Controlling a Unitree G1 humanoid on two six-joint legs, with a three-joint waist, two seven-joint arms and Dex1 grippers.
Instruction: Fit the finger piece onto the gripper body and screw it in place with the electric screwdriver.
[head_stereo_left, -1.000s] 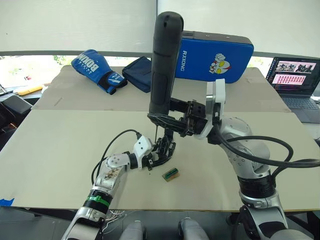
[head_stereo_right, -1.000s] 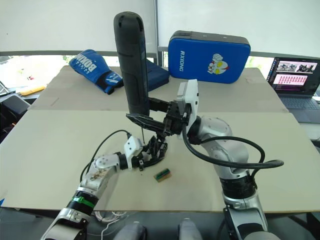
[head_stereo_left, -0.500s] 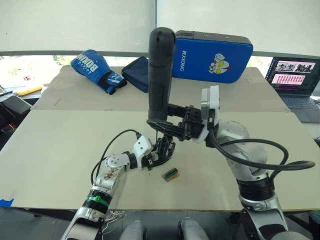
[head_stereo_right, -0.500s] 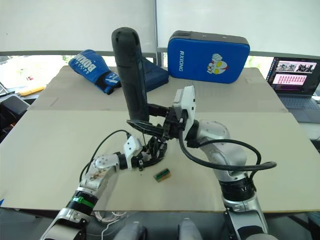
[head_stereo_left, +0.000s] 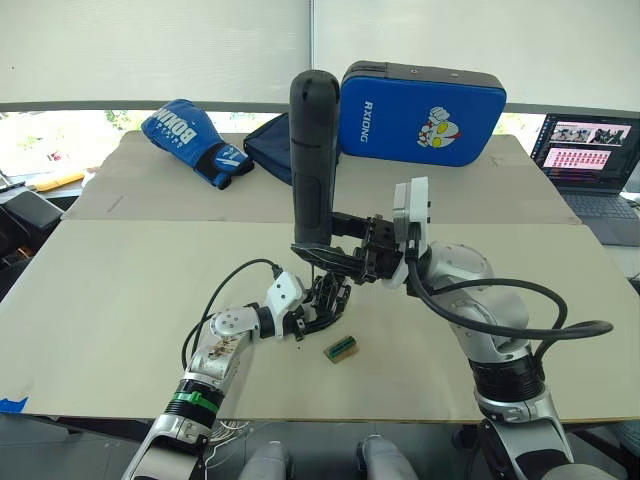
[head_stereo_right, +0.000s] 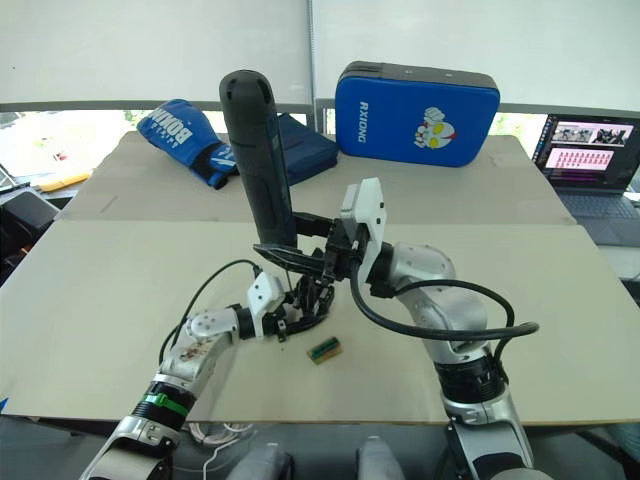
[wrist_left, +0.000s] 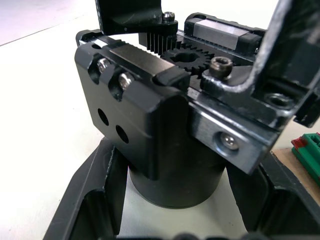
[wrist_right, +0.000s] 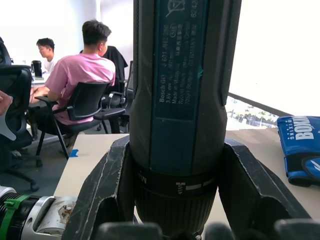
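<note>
— Right gripper first: what has it got?

— Its two fingers are clamped round the low end of the screwdriver; the tool stands nearly upright, butt leaning a little toward 11 o'clock, thin bit pointing down at the body; I judge it is held that way so the bit can drop straight onto a screw head.

— And the left gripper?

— Closed on the body's round base; the left wrist view shows a black finger on each side of the cylinder; that pins the body to the table so driving torque cannot spin it; it sits near the table's centre, at about 6 o'clock from the right gripper and just beneath the bit.

— Where is the finger piece?

— Hard to be sure; a pointed black part rises from the body under the bit, and I cannot tell whether that is the piece already seated or the body's own finger; no loose black wedge lies on the table.

— Anything else close by?

— A small green-and-tan block at 5 o'clock from the body, apart from it; a blue pad, a boxing glove and a laptop sit at the far edge, well clear.

— Stage?

— Probably lining the bit up; whether it touches a screw I cannot tell.
</note>
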